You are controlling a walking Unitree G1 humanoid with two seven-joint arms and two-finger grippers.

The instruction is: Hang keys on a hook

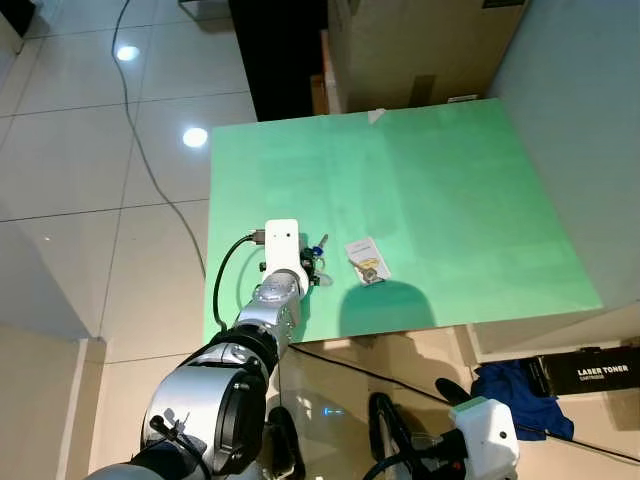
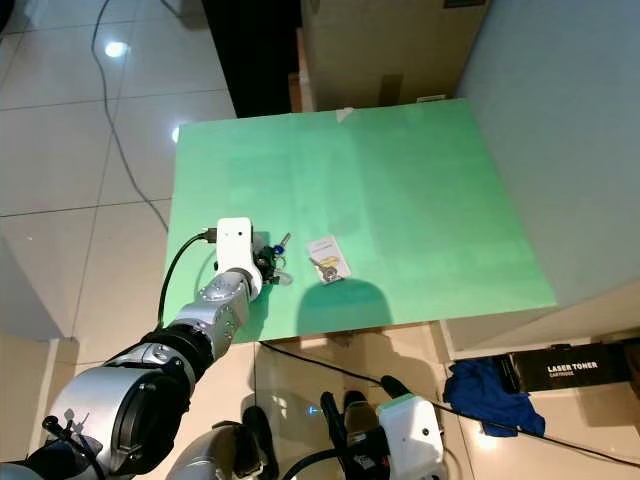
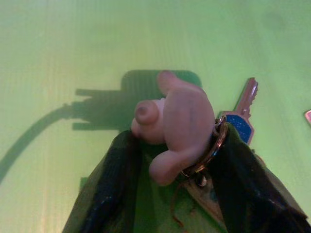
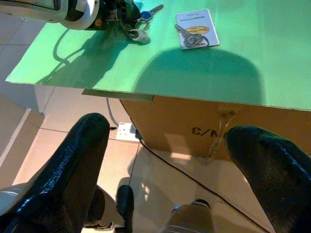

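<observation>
Left hand (image 3: 165, 160) fingertips hidden behind keys (image 3: 194, 131) — card (image 1: 367, 259) print illegible.

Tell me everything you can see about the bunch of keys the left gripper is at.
The bunch of keys lies on the green table, near its front edge. It has a metal ring, a key with a blue head pointing away, and a pale rubbery figure charm. The left gripper has its black fingers either side of the charm and ring.

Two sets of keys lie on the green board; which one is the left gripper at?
The blue-headed key bunch with the pale figure charm, between the left gripper's fingers. The other set lies apart on a small card, untouched.
</observation>
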